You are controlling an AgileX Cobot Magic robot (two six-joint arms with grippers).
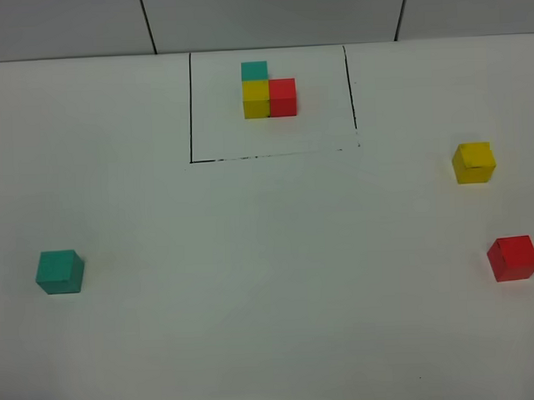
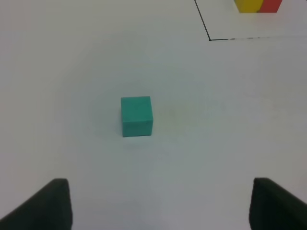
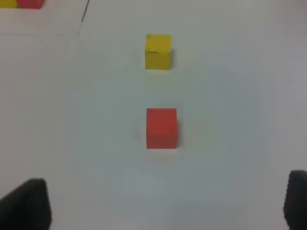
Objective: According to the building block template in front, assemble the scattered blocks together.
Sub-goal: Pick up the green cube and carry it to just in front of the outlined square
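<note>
from the high camera, one building block template (image 1: 268,93) sits at the far middle of the white table (image 1: 272,340), inside a black outline (image 1: 190,106) drawn on three sides. it is three small cubes joined in an l: teal at the back, yellow in front of it, and red touching the yellow one's right side. three scattered blocks lie on the table, all plain matte cubes standing flat. there is one teal cube (image 1: 60,271) near the left edge, one yellow cube (image 1: 474,162) far to the right, and one red cube (image 1: 513,258) nearer the camera than the yellow one, close to the right edge. all three are well apart.

in the left wrist view, the teal cube (image 2: 136,116) stands alone on the bare table. it is out ahead of the left gripper (image 2: 160,206), whose two dark fingers (image 2: 48,206) are spread wide, released, with nothing between them. a corner of the outline and the yellow and red of the template (image 2: 258,5) show beyond.

in the right wrist view, the red cube (image 3: 161,128) lies ahead of the right gripper (image 3: 163,203). the yellow cube (image 3: 158,51) is farther out in line with it, and the two are apart. this gripper is also released and wide, gripping nothing.
</note>
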